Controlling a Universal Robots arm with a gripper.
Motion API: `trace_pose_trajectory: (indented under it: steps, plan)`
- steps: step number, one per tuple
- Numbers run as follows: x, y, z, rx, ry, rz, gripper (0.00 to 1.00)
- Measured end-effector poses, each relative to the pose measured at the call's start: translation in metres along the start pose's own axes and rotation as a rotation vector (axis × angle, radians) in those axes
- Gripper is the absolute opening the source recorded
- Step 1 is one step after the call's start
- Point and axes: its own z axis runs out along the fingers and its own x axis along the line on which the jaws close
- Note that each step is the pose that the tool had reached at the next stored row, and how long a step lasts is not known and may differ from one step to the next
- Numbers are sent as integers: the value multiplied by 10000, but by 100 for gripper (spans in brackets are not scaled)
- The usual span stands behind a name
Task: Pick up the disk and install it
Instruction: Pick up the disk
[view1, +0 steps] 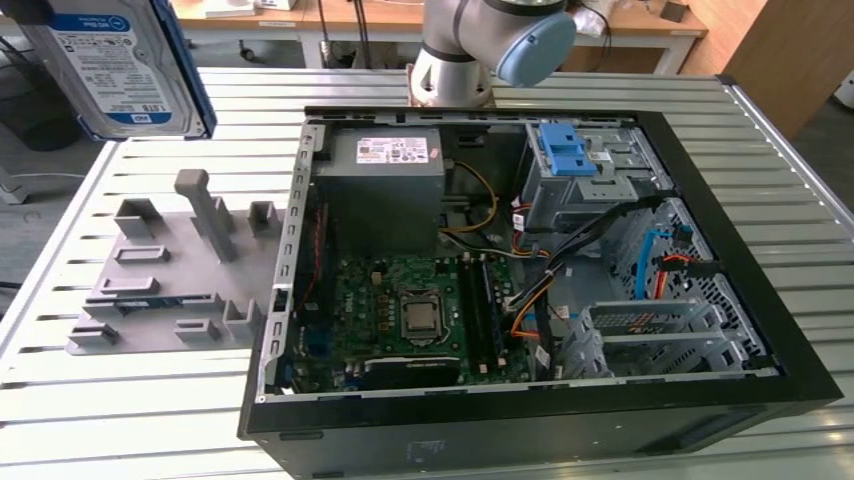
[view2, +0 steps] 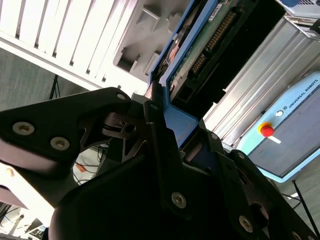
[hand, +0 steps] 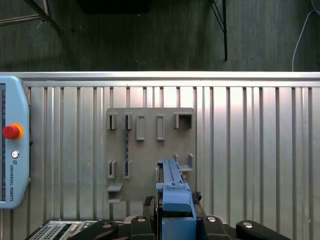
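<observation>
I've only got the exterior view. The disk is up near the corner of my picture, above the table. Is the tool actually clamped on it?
Observer: Yes. In the second wrist view the tool is shut on the blue frame of the disk.
Operator: What's underneath it?
Observer: In the first wrist view the disk hangs edge-down over the grey fixture plate.
Operator: Anything beside that plate?
Observer: A teach pendant with a red button lies on the slatted table.

The disk (view1: 118, 68) hangs in the air above a grey fixture plate (view1: 163, 292), beside an open computer case (view1: 534, 440).
</observation>
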Motion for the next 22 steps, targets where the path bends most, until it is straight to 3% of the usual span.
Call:
trace_pose_trajectory:
  steps: [9, 15, 22]
  plan:
    - [0, -42, 0, 0, 0, 0, 36]
    - [1, -127, 0, 0, 0, 0, 36]
    - [99, -187, -2, -1, 1, 0, 36]
